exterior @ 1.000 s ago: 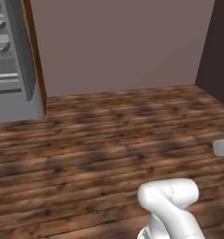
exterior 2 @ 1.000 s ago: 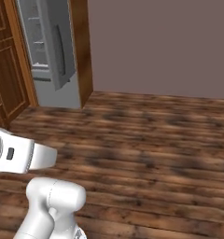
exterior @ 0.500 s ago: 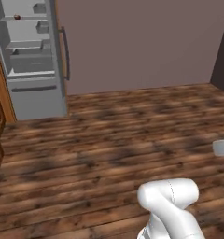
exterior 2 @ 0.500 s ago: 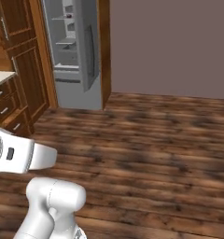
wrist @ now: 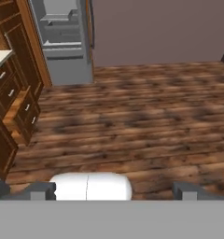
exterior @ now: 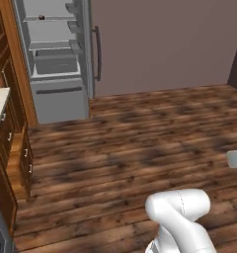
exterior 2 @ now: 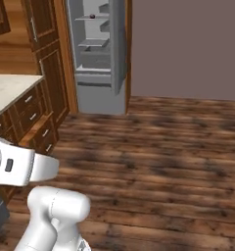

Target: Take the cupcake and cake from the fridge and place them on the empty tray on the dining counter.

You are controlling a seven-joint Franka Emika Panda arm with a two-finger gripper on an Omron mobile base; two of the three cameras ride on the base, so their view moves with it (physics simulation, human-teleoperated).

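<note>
Approach step, by the look of it: nothing carried, nothing yet taken from the fridge [exterior: 56,59]. Fridge open at the far left end of the room, across a stretch of wood floor [exterior: 140,143], well apart from the arm.

Gripper [wrist: 114,190] wide, fingertips [wrist: 41,190] standing far apart at the bottom of the hand view, nothing between them.

Cupcake [exterior: 41,18]: likely the small dark speck on an upper shelf in the left base view; same speck, reddish, in the right base view [exterior 2: 92,16]. Too small to confirm wrapper or top. Cake not made out on any shelf. Blue tray and dining counter not located.

Next move, as judged: close the gap to the fridge, square up on the open compartment, then raise the hand to the upper shelf. Small target, so a careful centred reach needed.

View differences:
- Left base view: dark bar handle [exterior: 97,52] on the fridge door, grey drawer [exterior: 59,63], and a pale grey object [exterior: 236,159] at the right edge of the floor, identity unclear.
- Right base view: brown wooden cabinets [exterior 2: 46,78] and pale worktop [exterior 2: 9,90] beside the fridge, shown more fully.
- Hand view: lower shelves and fridge base; upper shelf cut off.
</note>
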